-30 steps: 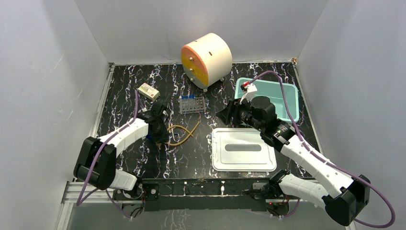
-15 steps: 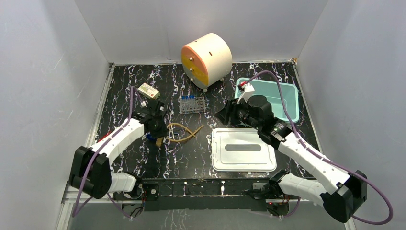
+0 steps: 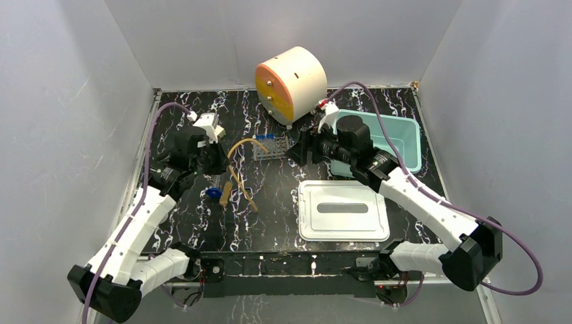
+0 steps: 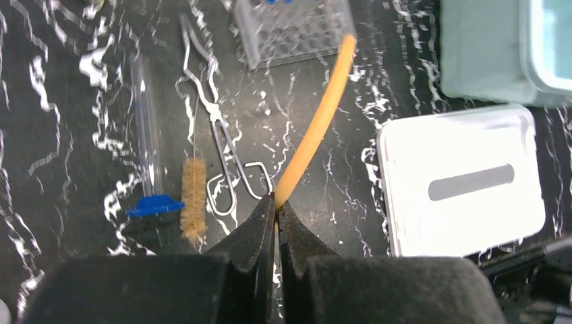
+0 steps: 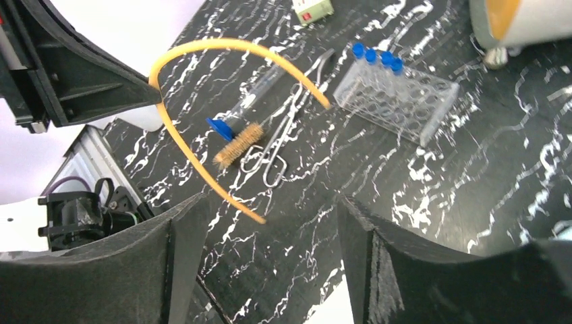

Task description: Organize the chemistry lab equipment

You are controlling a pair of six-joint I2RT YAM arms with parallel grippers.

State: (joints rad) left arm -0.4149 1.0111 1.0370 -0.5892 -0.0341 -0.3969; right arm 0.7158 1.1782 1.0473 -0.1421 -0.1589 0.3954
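Left gripper (image 4: 275, 202): jaws fully closed, pinching the tan rubber tubing (image 4: 317, 115) between the fingertips. The tubing is raised above the black marbled table (image 3: 270, 216). In the right wrist view it forms one open arc. One free end hangs just in front of the clear tube rack (image 5: 398, 84). The other end points down toward the near side. Whether either end touches the table cannot be determined.

Right gripper (image 5: 270, 250): jaws spread wide, nothing between them. It hangs over the table beside the rack.

Rack: stands toward the back of the table, with several blue-capped tubes (image 5: 378, 55) upright along one end.

Below the raised tubing, lying flat on the table side by side: a clear measuring cylinder with a blue foot (image 4: 148, 135), a bristle brush (image 4: 194, 199) and wire tongs (image 4: 219, 128).

The white lid (image 3: 342, 210) lies flat to the right. The teal tub (image 3: 398, 131) sits behind it.
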